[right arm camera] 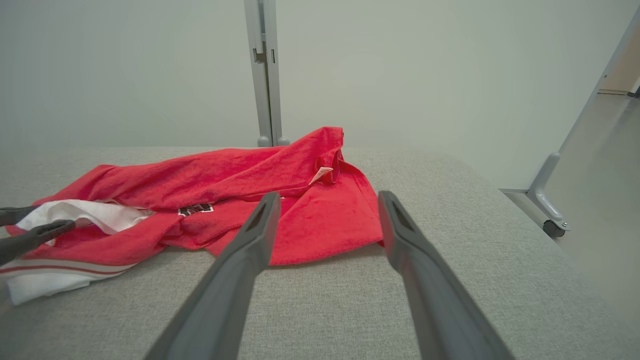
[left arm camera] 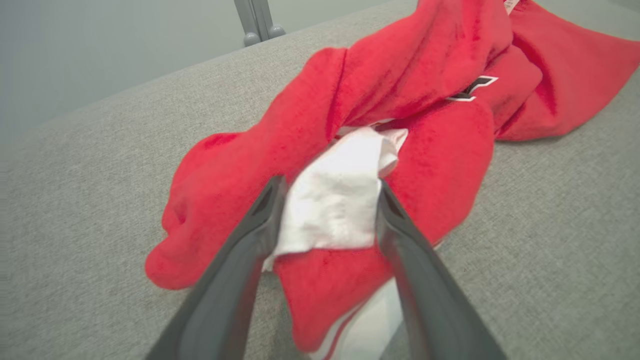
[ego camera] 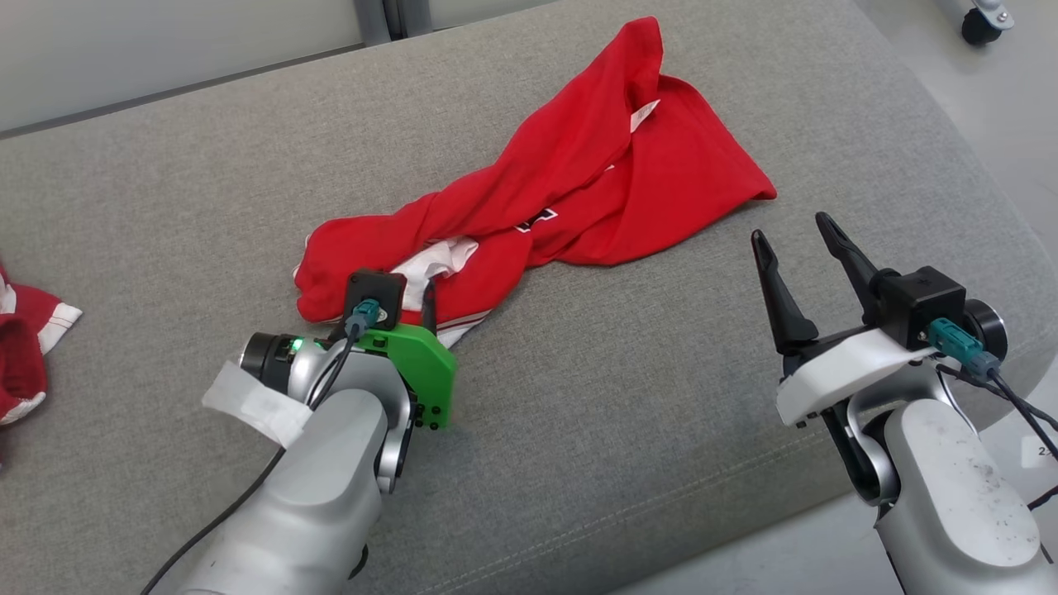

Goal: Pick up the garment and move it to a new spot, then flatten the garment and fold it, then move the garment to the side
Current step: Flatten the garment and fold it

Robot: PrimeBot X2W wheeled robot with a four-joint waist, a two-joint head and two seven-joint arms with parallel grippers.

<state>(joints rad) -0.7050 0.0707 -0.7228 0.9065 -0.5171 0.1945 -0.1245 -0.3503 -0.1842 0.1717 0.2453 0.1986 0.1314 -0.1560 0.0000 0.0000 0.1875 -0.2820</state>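
The red garment (ego camera: 570,182) with white trim lies twisted and bunched across the grey cushion (ego camera: 628,397). My left gripper (ego camera: 407,289) is at its near left end. In the left wrist view the left gripper (left arm camera: 328,187) is open, its fingers astride a white patch of the garment (left arm camera: 335,205). My right gripper (ego camera: 793,240) stands open with nothing in it, hovering right of the garment's wide end and apart from it. Through the right wrist view the right gripper (right arm camera: 328,197) points at the garment (right arm camera: 240,180), and the left gripper's fingers (right arm camera: 30,232) show at the far left.
Another red and white cloth (ego camera: 25,347) lies at the cushion's left edge. The cushion's rounded front and right edges drop to the floor (ego camera: 992,107). A metal post (right arm camera: 265,75) stands behind the cushion, and a caster wheel (ego camera: 979,25) sits at the far right.
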